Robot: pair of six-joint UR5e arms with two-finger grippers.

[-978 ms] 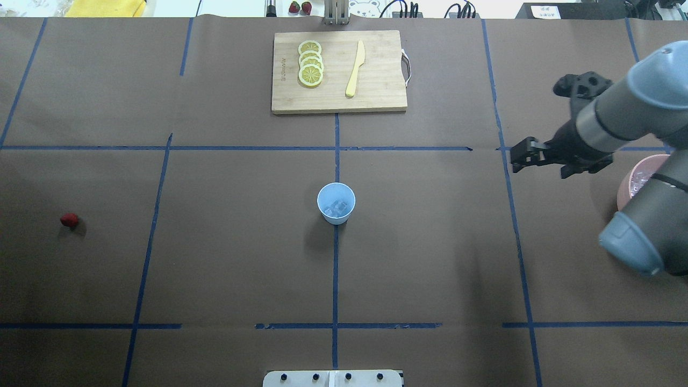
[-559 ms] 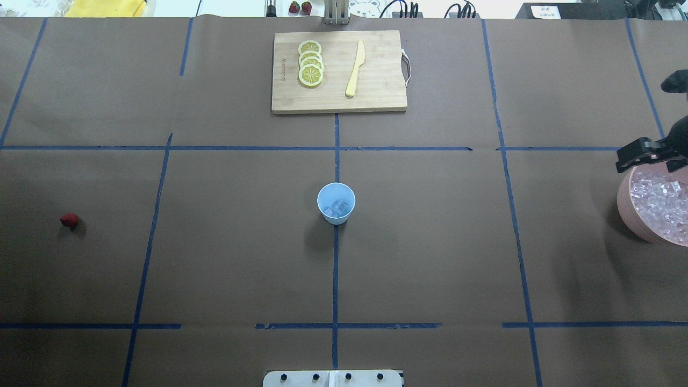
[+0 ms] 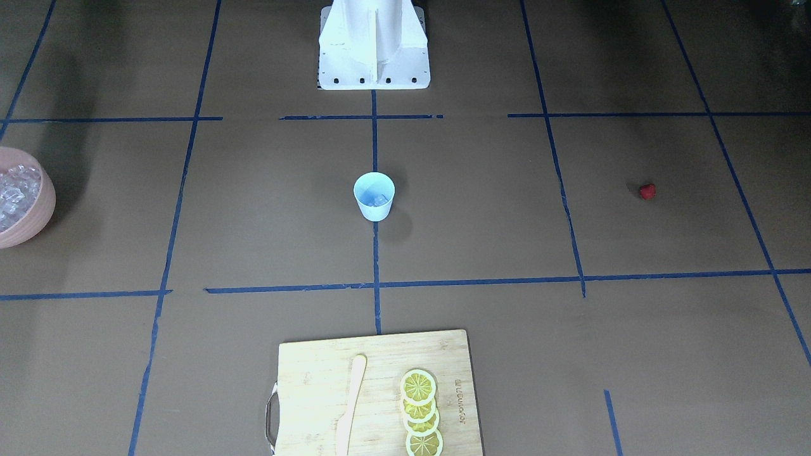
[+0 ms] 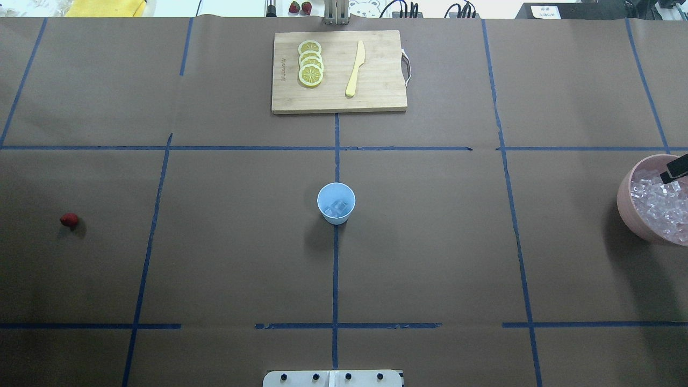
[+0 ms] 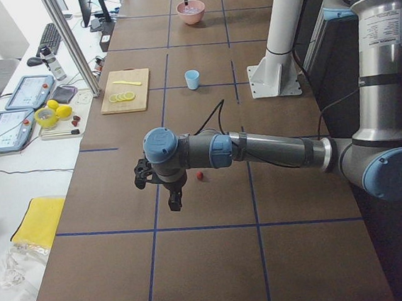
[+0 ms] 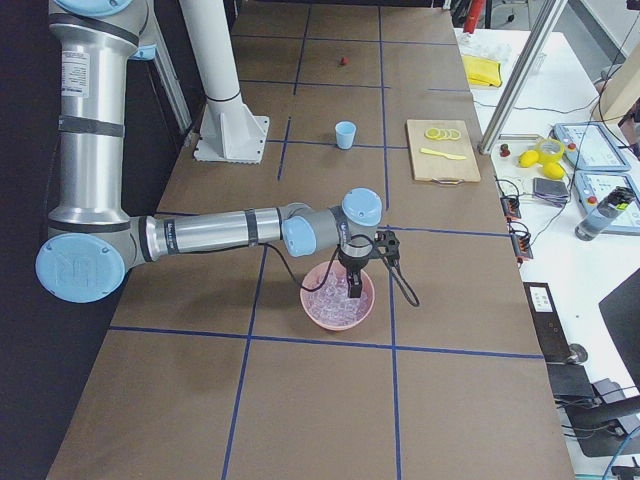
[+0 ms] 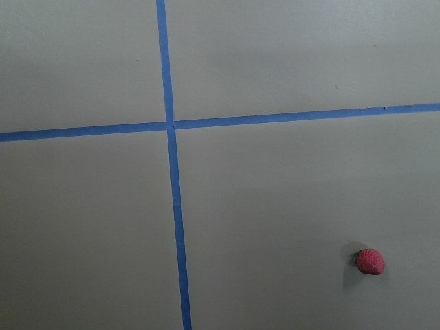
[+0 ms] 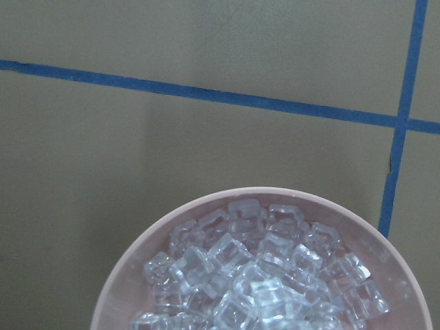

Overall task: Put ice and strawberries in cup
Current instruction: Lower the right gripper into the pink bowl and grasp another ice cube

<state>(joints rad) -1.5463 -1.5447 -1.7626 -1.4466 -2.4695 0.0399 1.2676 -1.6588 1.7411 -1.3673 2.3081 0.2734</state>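
Note:
The light-blue cup [image 4: 336,202] stands at the table's centre with a few cubes of ice [image 4: 337,207] in it. More ice [image 8: 261,275] fills a pink bowl [image 4: 624,208] at the right edge. A single red strawberry [image 4: 69,219] lies far left, also at the lower right of the left wrist view [image 7: 370,262]. My right gripper [image 4: 675,170] shows only as a black tip over the bowl's far rim; it is open. In the right side view it hangs over the ice [image 6: 353,285]. My left gripper [image 5: 175,199] hovers beside the strawberry [image 5: 200,175]; I cannot tell its state.
A wooden cutting board [image 4: 379,86] lies at the far middle with lemon slices [image 4: 310,63] and a yellow knife [image 4: 355,70]. Blue tape lines cross the brown table cover. The robot's white base [image 3: 374,44] stands at the near edge.
The right arm has swung to the right, off the table's middle-right area, to the pink bowl. Only its gripper tip still shows in the overhead view. Cup and strawberry have not moved.

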